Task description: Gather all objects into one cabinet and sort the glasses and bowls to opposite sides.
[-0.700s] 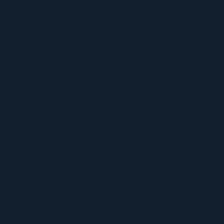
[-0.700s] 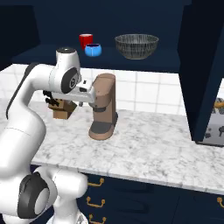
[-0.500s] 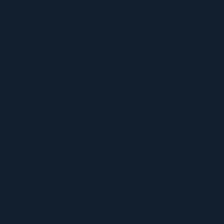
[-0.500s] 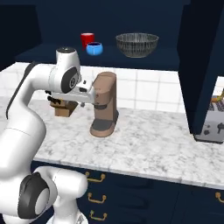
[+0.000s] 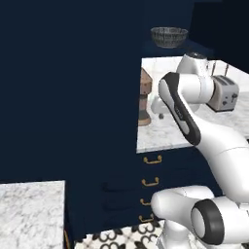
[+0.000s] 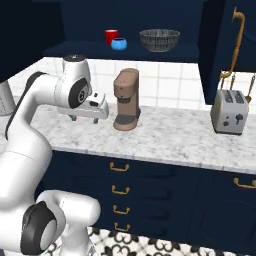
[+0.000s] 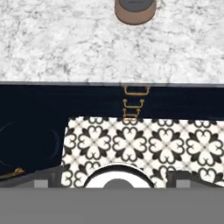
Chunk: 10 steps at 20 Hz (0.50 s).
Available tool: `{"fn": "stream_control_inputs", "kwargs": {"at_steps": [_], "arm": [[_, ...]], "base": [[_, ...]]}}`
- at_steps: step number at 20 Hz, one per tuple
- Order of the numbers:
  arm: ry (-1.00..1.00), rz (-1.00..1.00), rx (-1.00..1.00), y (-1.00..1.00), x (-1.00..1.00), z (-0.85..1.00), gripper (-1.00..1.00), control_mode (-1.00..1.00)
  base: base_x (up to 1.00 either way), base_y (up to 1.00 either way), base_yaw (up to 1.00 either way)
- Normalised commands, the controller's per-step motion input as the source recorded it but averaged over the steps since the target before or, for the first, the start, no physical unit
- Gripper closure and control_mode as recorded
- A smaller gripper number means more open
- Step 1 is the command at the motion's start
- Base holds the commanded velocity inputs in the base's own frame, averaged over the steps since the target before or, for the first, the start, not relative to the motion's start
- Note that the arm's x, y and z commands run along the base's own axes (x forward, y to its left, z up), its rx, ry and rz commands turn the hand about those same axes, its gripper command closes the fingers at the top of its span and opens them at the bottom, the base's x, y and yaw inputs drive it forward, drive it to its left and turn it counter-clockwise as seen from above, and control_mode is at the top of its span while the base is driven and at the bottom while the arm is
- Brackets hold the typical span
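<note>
In the right base view the open navy cabinet holds a red cup, one small blue bowl touching it on its right, and a wide grey mesh bowl further right. From the left base view the mesh bowl shows on the same shelf. My gripper hangs in front of the marble counter, left of the coffee machine and well below the shelf. It points down at the counter edge and floor. In the hand view the gripper is open and holds nothing, fingertips far apart.
A brown coffee machine and a toaster stand on the counter. A cabinet door with a brass handle juts out at the right. A large navy door blocks the left of the left base view. Drawers lie below.
Both base views have shifted, so the base has driven. The left base view, wholly dark before, now shows the arm and counter. The toaster has come fully into view. The gripper stays open.
</note>
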Motion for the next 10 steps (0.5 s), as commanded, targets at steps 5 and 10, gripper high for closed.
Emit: {"fn": "stream_control_inputs", "kwargs": {"at_steps": [5, 10], "arm": [[0.0, 0.0, 0.0, 0.0, 0.0, 0.0, -1.0, 1.0], [0.0, 0.0, 0.0, 0.0, 0.0, 0.0, -1.0, 1.0]], "base": [[-0.39, -0.01, -0.24], [-0.05, 0.0, -0.32]]}}
